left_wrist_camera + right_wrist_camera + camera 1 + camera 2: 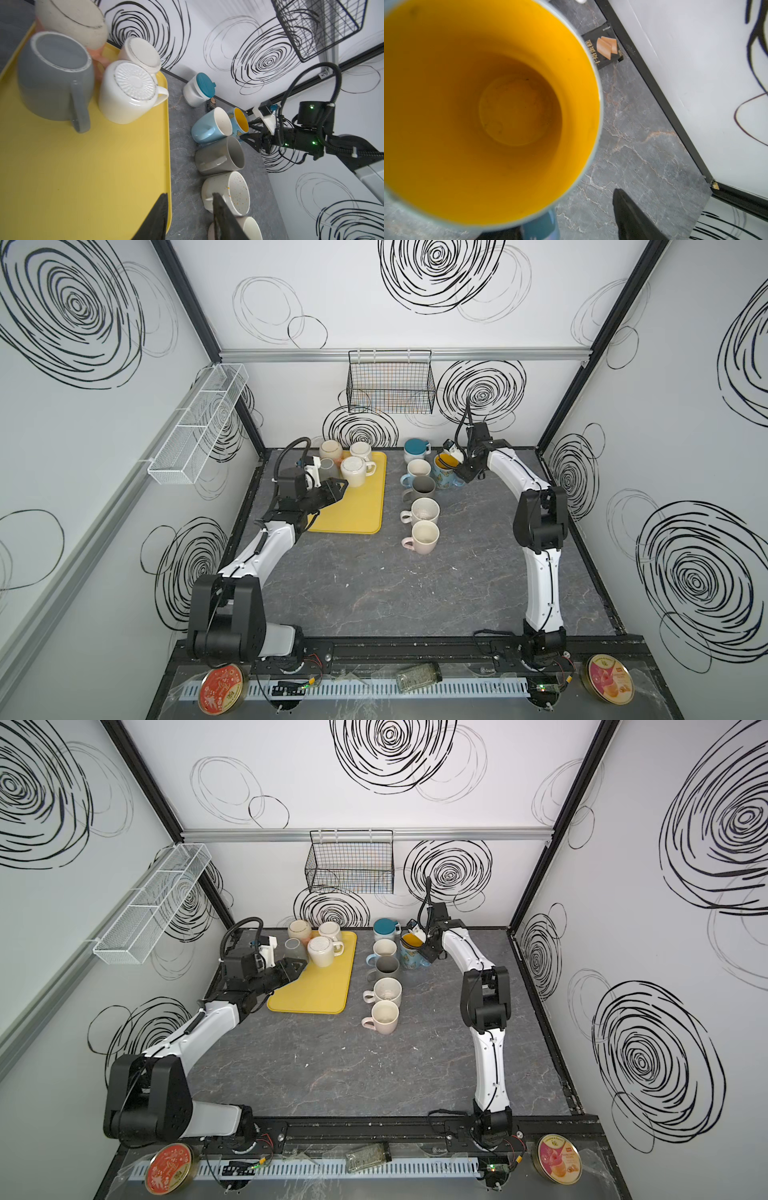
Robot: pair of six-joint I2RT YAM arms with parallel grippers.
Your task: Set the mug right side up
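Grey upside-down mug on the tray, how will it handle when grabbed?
The grey mug looks glazed ceramic: probably rigid, heavyish, slippery. Its bulging wall may slip from a pinch; the handle seems safer. Squat on its rim on the yellow tray, pushed, it likely slides rather than tips.

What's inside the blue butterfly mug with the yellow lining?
Nothing: in the right wrist view the blue butterfly mug shows a bare yellow wall and floor, just faint dark specks. The frame edge cuts off part of its rim, so that strip of wall is unseen.
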